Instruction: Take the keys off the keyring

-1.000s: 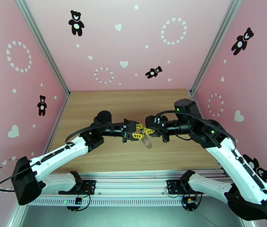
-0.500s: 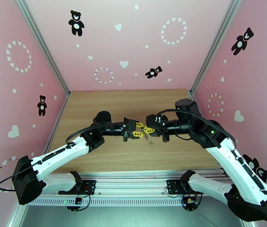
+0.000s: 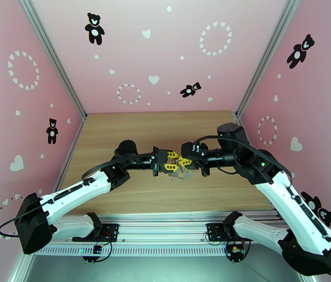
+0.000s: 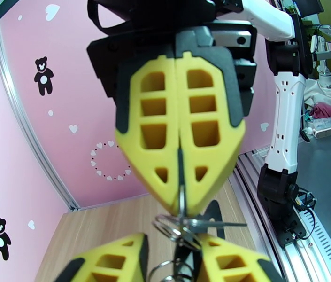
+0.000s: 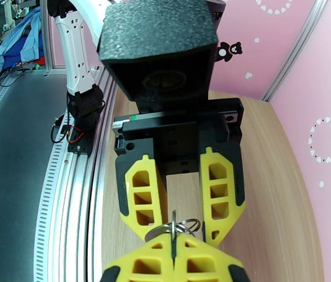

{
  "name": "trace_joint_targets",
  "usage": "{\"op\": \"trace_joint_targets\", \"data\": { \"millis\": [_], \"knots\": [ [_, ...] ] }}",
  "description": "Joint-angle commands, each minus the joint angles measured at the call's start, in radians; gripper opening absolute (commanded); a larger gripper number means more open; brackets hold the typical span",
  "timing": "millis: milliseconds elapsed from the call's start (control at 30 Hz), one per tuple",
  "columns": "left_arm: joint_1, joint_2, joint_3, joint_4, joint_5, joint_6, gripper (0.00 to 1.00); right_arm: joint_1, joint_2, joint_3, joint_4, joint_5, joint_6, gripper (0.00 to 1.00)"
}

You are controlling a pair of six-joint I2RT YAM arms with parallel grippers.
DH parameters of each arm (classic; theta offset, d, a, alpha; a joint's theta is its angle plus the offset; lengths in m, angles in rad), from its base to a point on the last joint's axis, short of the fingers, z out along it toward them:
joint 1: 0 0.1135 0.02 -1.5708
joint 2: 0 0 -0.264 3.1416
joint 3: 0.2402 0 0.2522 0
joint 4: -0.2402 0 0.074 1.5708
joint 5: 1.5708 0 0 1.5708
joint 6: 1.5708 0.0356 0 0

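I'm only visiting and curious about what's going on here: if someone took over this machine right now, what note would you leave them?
Right gripper: shut on a thin metal piece joined to the ring cluster of the keyring; key or loop, I cannot tell.
Left gripper: fingers partly apart around that cluster; unclear whether they pinch it.
Where: the bunch hangs in the air between both grippers, above the table.
Done: bunch lifted; nothing looks detached yet.
Left: work the keys off the ring.

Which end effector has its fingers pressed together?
The right end effector: its yellow fingers are pressed together on a thin metal strip, while the left end effector's fingers stand apart.
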Motion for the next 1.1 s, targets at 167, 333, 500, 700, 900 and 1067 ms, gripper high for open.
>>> {"op": "trace_joint_targets", "data": {
  "millis": [167,333,500,700,900,1067],
  "knots": [
    [-0.005,-0.01,-0.012,0.036,-0.001,-0.03,0.2,-0.003,-0.024,-0.023,0.046,0.005,0.017,0.0],
    [-0.005,-0.031,-0.019,0.041,0.002,-0.052,0.17,-0.004,-0.029,-0.021,0.026,0.035,0.0,0.0],
    [-0.005,-0.047,-0.006,0.022,0.004,-0.075,0.13,0.009,-0.035,-0.008,-0.007,0.054,-0.032,0.0],
    [0.0,-0.059,0.019,-0.016,0.013,-0.089,0.11,0.088,-0.009,0.026,-0.076,0.142,-0.069,0.0],
    [0.025,-0.064,0.043,-0.067,0.024,-0.087,0.09,0.15,-0.018,0.04,-0.1,0.227,-0.088,0.0],
    [0.062,-0.068,0.07,-0.082,0.073,-0.118,0.08,0.245,0.016,0.059,-0.172,0.35,-0.111,0.0]
  ]
}}
